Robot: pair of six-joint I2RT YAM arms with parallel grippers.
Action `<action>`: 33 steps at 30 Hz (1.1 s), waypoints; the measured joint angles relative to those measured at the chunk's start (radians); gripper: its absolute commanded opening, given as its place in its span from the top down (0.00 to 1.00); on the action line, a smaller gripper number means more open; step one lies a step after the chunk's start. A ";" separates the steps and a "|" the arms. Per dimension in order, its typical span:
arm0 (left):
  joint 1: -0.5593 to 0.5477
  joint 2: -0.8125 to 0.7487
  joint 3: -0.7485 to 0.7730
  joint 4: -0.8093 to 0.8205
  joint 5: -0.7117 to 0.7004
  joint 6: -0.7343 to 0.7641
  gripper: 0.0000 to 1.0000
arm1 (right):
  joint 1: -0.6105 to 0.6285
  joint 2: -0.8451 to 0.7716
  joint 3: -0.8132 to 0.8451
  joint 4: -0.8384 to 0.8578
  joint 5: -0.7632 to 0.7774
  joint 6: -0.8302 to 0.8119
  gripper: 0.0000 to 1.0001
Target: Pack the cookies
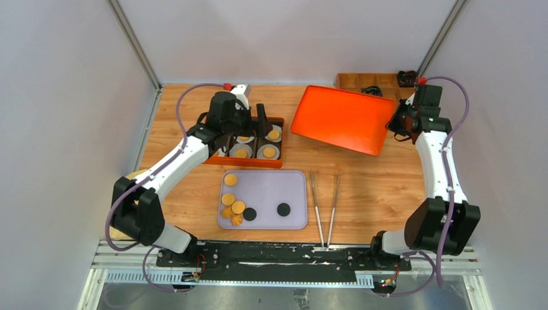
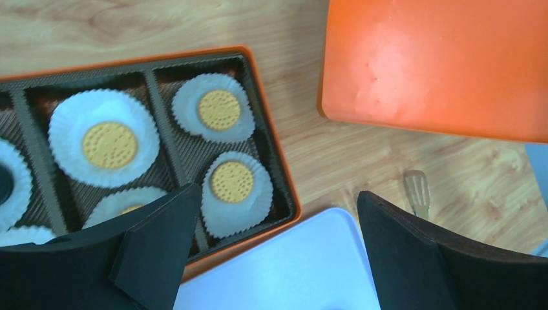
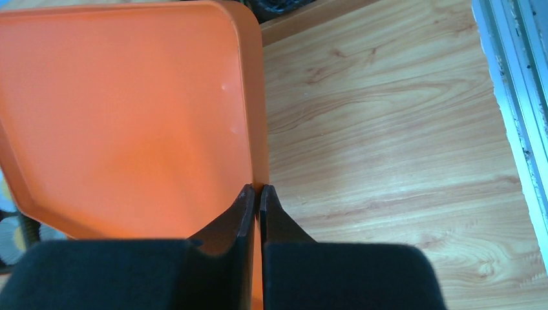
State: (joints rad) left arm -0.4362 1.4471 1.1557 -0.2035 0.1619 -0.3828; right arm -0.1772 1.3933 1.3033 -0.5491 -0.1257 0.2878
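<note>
Golden cookies [image 2: 109, 144] sit in white paper cups inside the dark-lined orange box [image 1: 245, 164]. More golden cookies [image 1: 227, 198] and two black cookies [image 1: 283, 208] lie loose on the lavender tray [image 1: 284, 187]. My left gripper [image 1: 251, 126] hovers over the box's right end, open and holding nothing; in the left wrist view the left gripper [image 2: 278, 194] spans the box corner [image 2: 284, 187] and the tray [image 2: 291, 271]. My right gripper [image 3: 256, 188] is shut on the right edge of the orange lid [image 3: 129, 116]. The lid [image 1: 339, 119] is tilted beside the box.
A pair of metal tongs [image 1: 316, 206] [image 1: 334, 206] lies open right of the tray, with one tip [image 2: 415, 187] in the left wrist view. A wooden compartment box [image 1: 368, 81] stands at the back right behind the lid. Grey walls close in the table.
</note>
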 measured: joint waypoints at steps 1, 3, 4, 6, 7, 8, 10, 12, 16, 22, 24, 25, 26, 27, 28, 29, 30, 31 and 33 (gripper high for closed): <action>-0.005 0.013 0.006 0.014 0.013 0.003 0.03 | 0.000 -0.018 0.000 -0.003 -0.013 0.000 1.00; -0.011 0.030 0.014 0.045 0.036 0.006 0.03 | 0.000 -0.051 0.000 -0.007 -0.039 0.003 1.00; -0.012 0.039 0.019 0.062 0.047 0.008 0.02 | 0.000 -0.063 0.000 -0.008 -0.050 0.003 1.00; -0.012 0.059 0.029 0.096 0.060 0.013 0.02 | 0.000 -0.090 0.000 -0.011 -0.083 0.006 1.00; -0.012 0.069 0.035 0.108 0.064 0.017 0.02 | 0.000 -0.100 0.000 -0.013 -0.098 0.007 1.00; -0.012 0.085 0.044 0.126 0.069 0.023 0.02 | 0.000 -0.109 0.000 -0.016 -0.115 0.007 1.00; -0.012 0.115 0.060 0.153 0.081 0.031 0.02 | 0.000 -0.124 0.000 -0.024 -0.148 0.007 1.00; -0.012 0.149 0.076 0.179 0.095 0.035 0.02 | 0.000 -0.133 0.000 -0.031 -0.183 0.008 1.00; -0.012 0.197 0.099 0.212 0.118 0.035 0.02 | 0.000 -0.140 0.000 -0.044 -0.250 0.011 1.00; -0.012 0.262 0.160 0.247 0.150 0.031 0.23 | 0.000 -0.138 0.000 -0.050 -0.331 0.021 1.00; -0.012 0.282 0.181 0.257 0.172 0.020 0.39 | 0.001 -0.135 -0.006 -0.046 -0.346 0.023 1.00; -0.012 0.289 0.189 0.262 0.185 0.013 0.49 | 0.003 -0.134 -0.013 -0.042 -0.351 0.025 1.00; -0.012 0.293 0.193 0.269 0.199 0.006 0.57 | 0.003 -0.130 -0.021 -0.038 -0.356 0.027 1.00; -0.012 0.294 0.195 0.276 0.213 -0.001 0.65 | 0.004 -0.125 -0.029 -0.035 -0.362 0.029 1.00; -0.012 0.295 0.195 0.278 0.214 -0.005 0.71 | 0.005 -0.116 -0.034 -0.034 -0.359 0.029 1.00; -0.009 0.295 0.195 0.281 0.222 -0.013 0.76 | 0.005 -0.107 -0.040 -0.032 -0.354 0.030 1.00; -0.005 0.295 0.195 0.285 0.226 -0.021 0.81 | 0.004 -0.098 -0.043 -0.032 -0.346 0.030 1.00; 0.000 0.295 0.194 0.286 0.228 -0.026 0.85 | 0.005 -0.089 -0.045 -0.029 -0.339 0.029 1.00; 0.006 0.292 0.187 0.298 0.241 -0.041 0.91 | 0.007 -0.071 -0.045 -0.021 -0.326 0.029 1.00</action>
State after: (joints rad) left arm -0.4297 1.7393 1.3422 0.0948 0.4030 -0.4236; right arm -0.1699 1.3228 1.2583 -0.5705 -0.4519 0.3168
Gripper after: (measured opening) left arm 0.190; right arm 0.043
